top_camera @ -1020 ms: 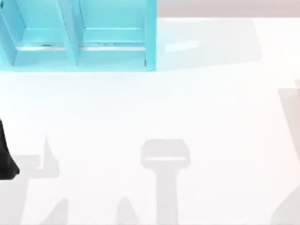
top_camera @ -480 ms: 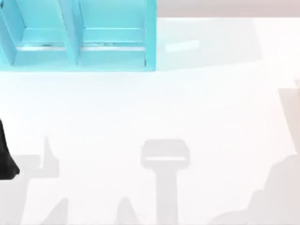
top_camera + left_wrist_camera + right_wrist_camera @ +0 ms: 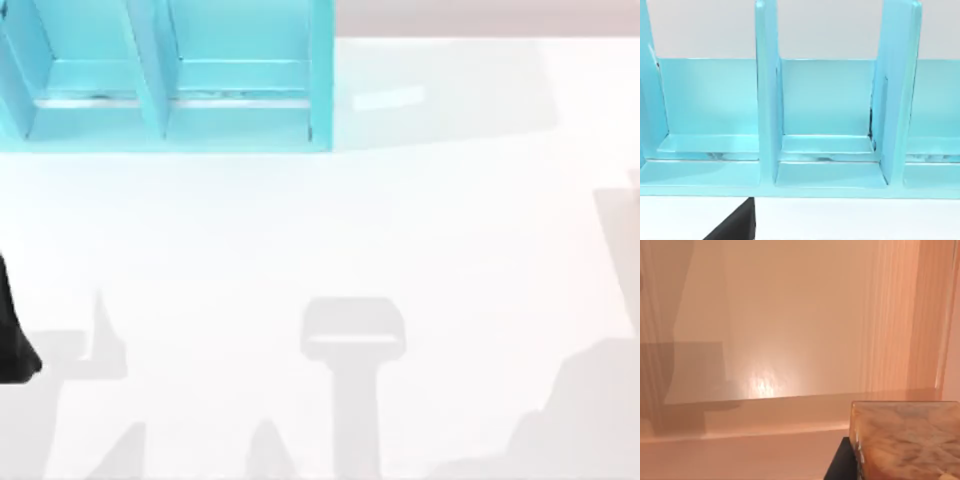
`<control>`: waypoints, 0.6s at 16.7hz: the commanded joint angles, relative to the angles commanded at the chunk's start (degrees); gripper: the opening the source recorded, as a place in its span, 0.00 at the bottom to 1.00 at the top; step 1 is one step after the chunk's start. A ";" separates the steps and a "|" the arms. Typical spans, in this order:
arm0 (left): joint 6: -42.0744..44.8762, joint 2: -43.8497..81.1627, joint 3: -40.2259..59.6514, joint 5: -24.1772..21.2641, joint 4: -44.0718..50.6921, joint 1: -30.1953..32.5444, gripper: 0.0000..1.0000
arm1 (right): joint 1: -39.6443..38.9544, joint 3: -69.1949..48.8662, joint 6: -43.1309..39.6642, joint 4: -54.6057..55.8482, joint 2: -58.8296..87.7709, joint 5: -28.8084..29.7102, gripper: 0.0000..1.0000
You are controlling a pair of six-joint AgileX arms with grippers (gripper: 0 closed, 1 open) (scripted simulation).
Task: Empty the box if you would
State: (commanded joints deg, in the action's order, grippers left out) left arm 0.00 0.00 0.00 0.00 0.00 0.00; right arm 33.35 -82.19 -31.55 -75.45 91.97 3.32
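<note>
In the right wrist view I am looking into the box (image 3: 790,315), with pale orange walls and floor. A brown marbled block (image 3: 905,440) sits right in front of the camera. My right gripper (image 3: 875,470) is shut on the block, one dark finger (image 3: 840,462) pressed against its side. A faint edge of the box (image 3: 632,185) shows at the table's right border in the top view. My left arm (image 3: 12,335) is parked at the table's left edge, facing the shelf.
A teal shelf (image 3: 160,80) with upright dividers stands at the back left; the left wrist view shows its compartments (image 3: 825,100) close up. The white table (image 3: 330,230) stretches between shelf and box, crossed by grey shadows.
The grey shadow at the table's front right corner has grown and spread leftward and upward. The left arm and the shelf have not moved.
</note>
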 joint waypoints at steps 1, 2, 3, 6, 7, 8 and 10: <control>0.00 0.00 0.00 0.00 0.00 0.00 1.00 | 0.09 -0.01 -0.21 -0.06 1.12 -0.61 0.00; 0.00 0.00 0.00 0.00 0.00 0.00 1.00 | 0.12 -0.01 -0.50 -0.21 2.22 -1.37 0.00; 0.00 0.00 0.00 0.00 0.00 0.00 1.00 | 0.08 0.02 -0.78 -0.39 3.14 -2.14 0.00; 0.00 0.00 0.00 0.00 0.00 0.00 1.00 | -0.13 0.30 -1.04 -0.43 3.90 -3.14 0.00; 0.00 0.00 0.00 0.00 0.00 0.00 1.00 | -0.13 0.30 -1.04 -0.43 3.90 -3.14 0.00; 0.00 0.00 0.00 0.00 0.00 0.00 1.00 | -0.13 0.30 -1.04 -0.43 3.90 -3.14 0.00; 0.00 0.00 0.00 0.00 0.00 0.00 1.00 | -0.16 0.26 -0.89 -0.38 3.74 -3.06 0.00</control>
State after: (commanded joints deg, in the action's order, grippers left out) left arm 0.00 0.00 0.00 0.00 0.00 0.00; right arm 33.19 -81.92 -32.44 -75.83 95.71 0.26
